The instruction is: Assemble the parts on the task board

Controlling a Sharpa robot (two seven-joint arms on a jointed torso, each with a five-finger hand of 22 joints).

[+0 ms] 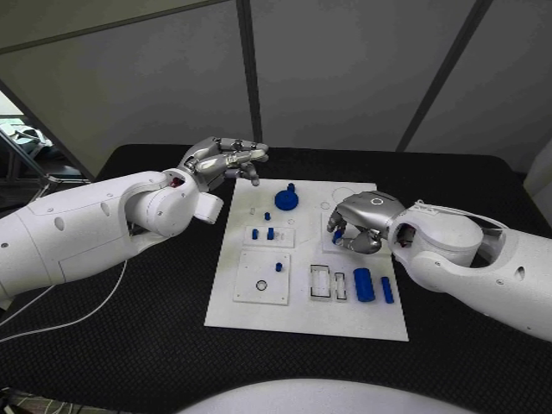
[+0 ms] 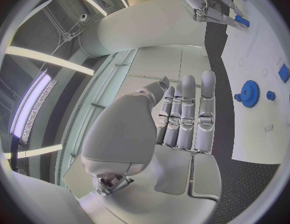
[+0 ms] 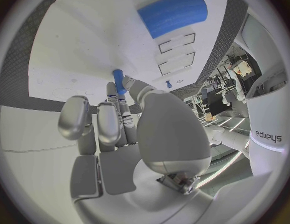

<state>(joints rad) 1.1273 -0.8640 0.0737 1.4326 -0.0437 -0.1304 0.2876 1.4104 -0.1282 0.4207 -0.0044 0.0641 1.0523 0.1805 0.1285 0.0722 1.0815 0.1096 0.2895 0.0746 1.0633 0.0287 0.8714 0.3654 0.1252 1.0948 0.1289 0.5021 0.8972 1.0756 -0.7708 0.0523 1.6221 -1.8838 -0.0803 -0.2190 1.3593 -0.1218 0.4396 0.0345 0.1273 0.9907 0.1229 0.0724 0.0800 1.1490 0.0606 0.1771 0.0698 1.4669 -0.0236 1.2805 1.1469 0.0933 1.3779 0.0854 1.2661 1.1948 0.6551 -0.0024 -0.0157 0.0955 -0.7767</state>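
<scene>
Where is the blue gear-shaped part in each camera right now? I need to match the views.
Head view: blue gear stands near the task board's far edge, between the hands.
Left wrist view: gear beyond the left hand's fingertips.
Right wrist view: not in it.
Shared landmark: the white task board.

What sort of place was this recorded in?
Probably a robotics lab or test cell: a black table closed in by grey partition panels, with a white task board of small blue parts set out.
</scene>
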